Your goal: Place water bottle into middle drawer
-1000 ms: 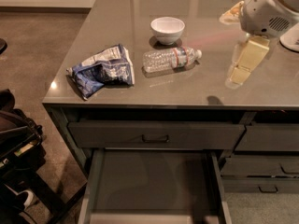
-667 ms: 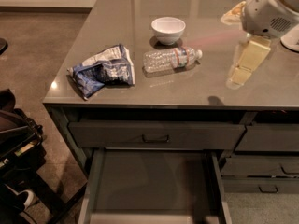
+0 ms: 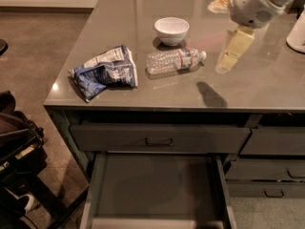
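The water bottle (image 3: 174, 60) lies on its side on the grey countertop (image 3: 267, 87), cap pointing right, just in front of the bowl. The middle drawer (image 3: 155, 185) is pulled open below the counter's front edge; its flat floor is bare. My gripper (image 3: 229, 58) hangs above the counter to the right of the bottle's cap, a little apart from it, with its pale fingers pointing down and to the left. It holds nothing.
A white round bowl (image 3: 171, 30) stands behind the bottle. A crumpled blue-and-white snack bag (image 3: 105, 72) lies to its left. A shut top drawer with a bar handle (image 3: 159, 140) sits above the open one. More shut drawers (image 3: 269, 175) are at the right. Dark gear (image 3: 16, 156) stands on the floor at left.
The gripper has moved a little left toward the bottle's cap. The bottle, bowl, bag and drawer have not moved.
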Robot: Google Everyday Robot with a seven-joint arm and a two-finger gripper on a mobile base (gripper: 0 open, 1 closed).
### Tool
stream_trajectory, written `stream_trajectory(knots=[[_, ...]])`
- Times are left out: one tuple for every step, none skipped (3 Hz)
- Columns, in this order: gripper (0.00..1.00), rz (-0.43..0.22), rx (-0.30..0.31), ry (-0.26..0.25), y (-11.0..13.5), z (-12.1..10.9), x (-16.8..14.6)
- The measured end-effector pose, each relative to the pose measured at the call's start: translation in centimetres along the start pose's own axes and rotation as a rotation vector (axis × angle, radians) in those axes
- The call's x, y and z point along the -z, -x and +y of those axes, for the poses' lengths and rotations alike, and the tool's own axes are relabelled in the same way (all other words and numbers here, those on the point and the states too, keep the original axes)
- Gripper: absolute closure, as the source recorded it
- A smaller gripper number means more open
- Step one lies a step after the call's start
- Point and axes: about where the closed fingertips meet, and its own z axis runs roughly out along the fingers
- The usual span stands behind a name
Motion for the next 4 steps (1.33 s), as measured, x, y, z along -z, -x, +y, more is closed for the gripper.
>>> stream_trajectory(knots=[[0.00,-0.085,0.057,-0.013,0.7,-3.2,-2.5],[0.00,-0.148,0.084,0.007,1.2,-5.2,-5.3],[0.00,-0.168,0.111,0.069,2.3,-6.2,-8.5],[0.00,-0.191,0.112,0.145,3.2,-6.0,-11.6]])
